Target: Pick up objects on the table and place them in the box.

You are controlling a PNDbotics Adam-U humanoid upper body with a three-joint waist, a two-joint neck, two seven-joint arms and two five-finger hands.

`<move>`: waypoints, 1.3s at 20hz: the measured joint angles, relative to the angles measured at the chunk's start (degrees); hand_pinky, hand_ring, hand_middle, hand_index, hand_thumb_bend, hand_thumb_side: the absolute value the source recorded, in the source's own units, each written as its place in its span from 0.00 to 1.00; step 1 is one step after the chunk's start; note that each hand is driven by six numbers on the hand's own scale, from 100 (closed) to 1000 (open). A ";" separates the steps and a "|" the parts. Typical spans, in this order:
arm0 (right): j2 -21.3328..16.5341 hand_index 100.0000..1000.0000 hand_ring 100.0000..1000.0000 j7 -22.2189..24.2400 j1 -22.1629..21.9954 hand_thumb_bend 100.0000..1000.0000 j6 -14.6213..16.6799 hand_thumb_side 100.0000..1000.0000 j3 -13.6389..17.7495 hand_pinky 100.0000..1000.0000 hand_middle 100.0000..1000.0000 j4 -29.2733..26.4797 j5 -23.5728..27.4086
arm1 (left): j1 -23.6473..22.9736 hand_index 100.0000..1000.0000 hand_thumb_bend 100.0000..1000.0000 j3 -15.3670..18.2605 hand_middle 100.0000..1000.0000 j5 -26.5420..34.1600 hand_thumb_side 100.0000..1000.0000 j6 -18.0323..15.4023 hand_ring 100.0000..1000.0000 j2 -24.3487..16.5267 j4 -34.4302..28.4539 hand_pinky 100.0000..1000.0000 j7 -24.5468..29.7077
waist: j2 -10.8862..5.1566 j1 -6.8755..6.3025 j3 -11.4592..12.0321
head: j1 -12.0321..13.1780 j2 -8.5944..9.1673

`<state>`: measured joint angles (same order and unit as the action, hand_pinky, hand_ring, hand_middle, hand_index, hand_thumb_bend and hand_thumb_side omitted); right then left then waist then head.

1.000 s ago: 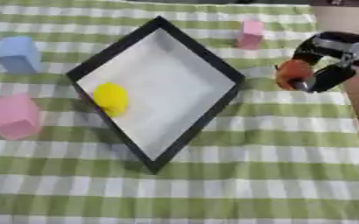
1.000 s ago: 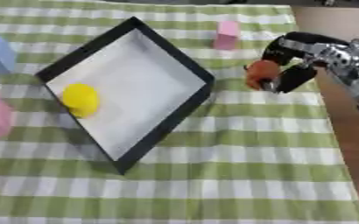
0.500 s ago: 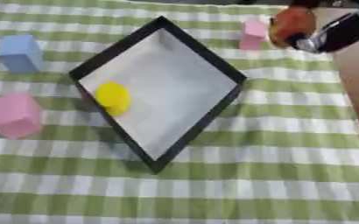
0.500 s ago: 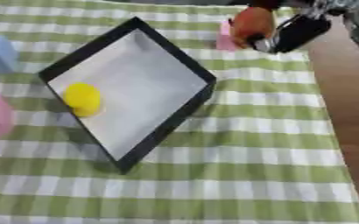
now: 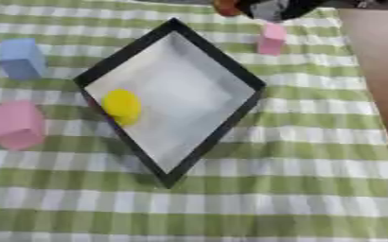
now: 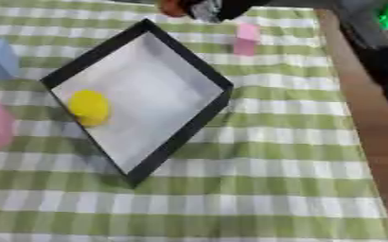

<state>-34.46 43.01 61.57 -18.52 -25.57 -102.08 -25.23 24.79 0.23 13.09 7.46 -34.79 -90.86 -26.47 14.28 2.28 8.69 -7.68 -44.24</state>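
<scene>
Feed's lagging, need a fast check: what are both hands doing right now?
Right hand: at the top edge, shut on the orange object, above the box's far corner.
Left hand: not in view.

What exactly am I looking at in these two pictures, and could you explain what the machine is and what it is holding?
Both pictures come from one stereo camera in a humanoid robot's head, looking down at its work, so they are nearly alike. A green checked cloth covers the table. On it sits a black-rimmed box with a yellow object inside. Outside the box lie a blue block, a large pink block and a small pink block. At the top edge, the robot's right hand is curled round an orange object, near the box's far corner. The left hand is not visible.
</scene>
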 measured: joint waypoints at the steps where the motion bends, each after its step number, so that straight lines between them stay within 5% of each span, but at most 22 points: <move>1: 1.55 0.58 0.59 0.50 0.48 0.13 0.41 0.00 -0.87 0.74 0.50 1.56 -0.82 | 0.02 0.75 1.00 0.01 0.66 0.01 0.50 -0.02 0.71 0.00 -0.04 0.77 -0.03 | 0.00 0.00 0.13 | -0.11 0.00; 12: 15.72 0.59 0.59 -0.56 0.18 0.14 5.72 0.00 -6.19 0.73 0.50 20.84 -11.50 | 0.67 0.75 1.00 0.03 0.66 0.03 0.50 -0.09 0.71 0.07 -0.27 0.77 -0.10 | 0.00 0.00 1.18 | -0.96 0.00; 18: 18.30 0.64 0.63 -1.64 -1.64 0.21 9.28 0.00 -7.43 0.73 0.54 27.79 -14.98 | 0.71 0.75 1.00 0.02 0.66 0.03 0.50 -0.09 0.71 0.10 -0.27 0.77 -0.10 | 0.00 0.00 1.22 | -1.03 0.00; 26: 19.07 0.82 0.75 -0.67 -2.49 0.36 12.38 0.00 -8.02 0.78 0.73 29.80 -18.18 | 0.73 0.75 1.00 -0.02 0.65 0.03 0.50 -0.09 0.71 0.52 -0.27 0.77 -0.10 | 0.00 0.00 1.20 | -0.98 0.00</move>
<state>-15.40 42.34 59.09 -6.13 -33.59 -72.29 -43.41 25.52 0.21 13.12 7.37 -34.27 -91.13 -26.56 14.28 2.28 9.90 -8.66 -44.24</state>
